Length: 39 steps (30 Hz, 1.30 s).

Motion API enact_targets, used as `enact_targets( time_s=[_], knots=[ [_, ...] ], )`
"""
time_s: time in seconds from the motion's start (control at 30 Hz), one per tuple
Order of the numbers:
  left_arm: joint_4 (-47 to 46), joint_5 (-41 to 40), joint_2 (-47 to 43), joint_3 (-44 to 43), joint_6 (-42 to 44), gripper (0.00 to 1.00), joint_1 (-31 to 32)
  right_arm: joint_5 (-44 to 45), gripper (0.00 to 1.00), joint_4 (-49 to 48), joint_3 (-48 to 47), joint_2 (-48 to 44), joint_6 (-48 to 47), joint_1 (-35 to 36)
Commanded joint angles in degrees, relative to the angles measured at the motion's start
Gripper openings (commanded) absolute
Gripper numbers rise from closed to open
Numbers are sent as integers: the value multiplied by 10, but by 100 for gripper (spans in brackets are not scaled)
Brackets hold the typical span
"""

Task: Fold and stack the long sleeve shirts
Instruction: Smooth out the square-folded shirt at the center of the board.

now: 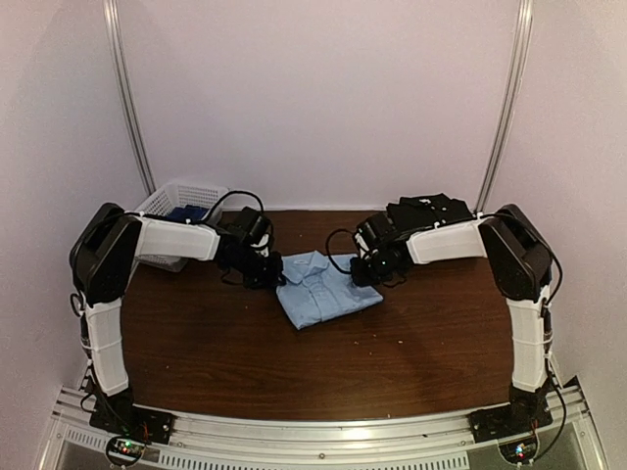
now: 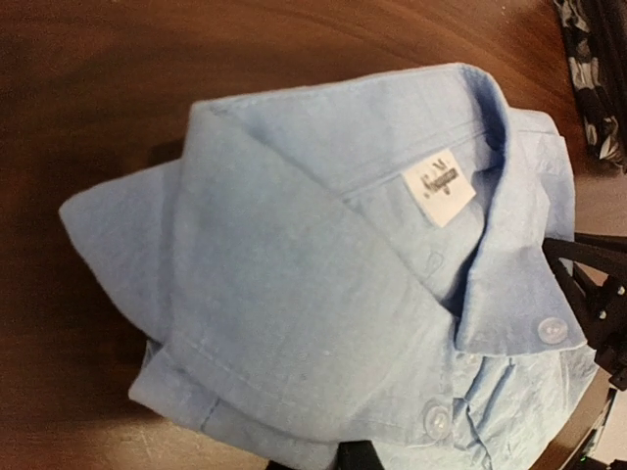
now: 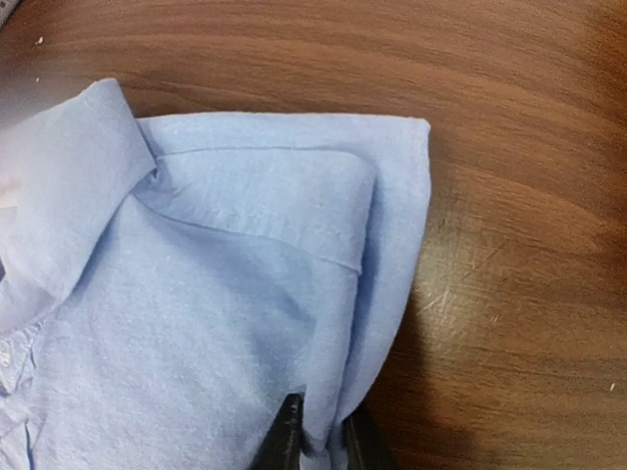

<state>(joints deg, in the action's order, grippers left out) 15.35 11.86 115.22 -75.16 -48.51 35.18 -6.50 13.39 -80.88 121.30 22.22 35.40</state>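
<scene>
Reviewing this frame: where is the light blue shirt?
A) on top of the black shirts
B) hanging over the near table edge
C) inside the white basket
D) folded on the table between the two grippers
D: the light blue shirt lies folded on the table, with the left gripper and right gripper at its far corners; the black shirts sit apart at far right.

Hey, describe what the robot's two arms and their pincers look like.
Both the left arm and right arm have white links, bulky black joints and looping black cables. The left pincer and right pincer are black.
</scene>
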Motion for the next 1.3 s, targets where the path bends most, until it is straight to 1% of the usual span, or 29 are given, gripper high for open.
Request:
enact_targets(
  time_s=[0.0, 0.03, 0.07, 0.13, 0.23, 0.33, 0.37, 0.4, 0.53, 0.57, 0.6, 0.67, 0.7, 0.73, 0.87, 0.97, 1.03, 1.13, 1.27],
  knots=[
    [39, -8, -13, -51, 31, 2, -3, -14, 6, 54, -11, 0, 21, 28],
    [59, -8, -20, -59, 39, 0, -3, -19, 2, 54, -10, -12, 25, 32],
    [79, -7, -30, -66, 51, 0, -2, -26, 0, 55, -10, -25, 28, 37],
    [119, -14, -59, -75, 69, 0, 0, -30, 0, 58, -7, -53, 33, 49],
    [174, -12, -105, -65, 92, 0, -1, -35, 0, 54, 16, -97, 42, 64],
    [189, -3, -146, -36, 102, 0, 3, -51, 0, 28, 51, -131, 61, 71],
    [197, 0, -151, -32, 106, 5, 3, -53, 0, 23, 62, -139, 65, 71],
    [207, 4, -150, -32, 114, 13, 3, -52, 0, 20, 73, -145, 69, 71],
    [219, -6, -139, -35, 125, 51, 3, -38, 0, -4, 141, -164, 84, 47],
    [219, -10, -137, -36, 125, 58, 3, -41, 0, -11, 158, -166, 86, 38],
    [218, -13, -135, -38, 127, 61, 3, -35, 0, -13, 172, -166, 84, 31],
    [218, -17, -130, -44, 131, 65, 3, -17, 0, -12, 193, -166, 81, 22],
    [218, -17, -128, -46, 131, 66, 3, -16, 3, -11, 202, -166, 78, 18],
    [218, -19, -125, -48, 132, 66, 3, -15, 8, -11, 208, -168, 78, 15],
    [198, -8, -133, -27, 125, 63, 3, -4, 32, -8, 227, -199, 79, 13],
    [165, 18, -142, -3, 115, 57, 8, 9, 40, 5, 228, -229, 82, 15],
    [155, 21, -142, 4, 110, 54, 16, 28, 42, 26, 228, -253, 83, 19],
    [139, 30, -138, 11, 101, 49, 30, 41, 42, 44, 235, -295, 87, 36],
    [119, 37, -129, 16, 89, 46, 40, 39, 32, 49, 253, -327, 104, 85]
  ],
)
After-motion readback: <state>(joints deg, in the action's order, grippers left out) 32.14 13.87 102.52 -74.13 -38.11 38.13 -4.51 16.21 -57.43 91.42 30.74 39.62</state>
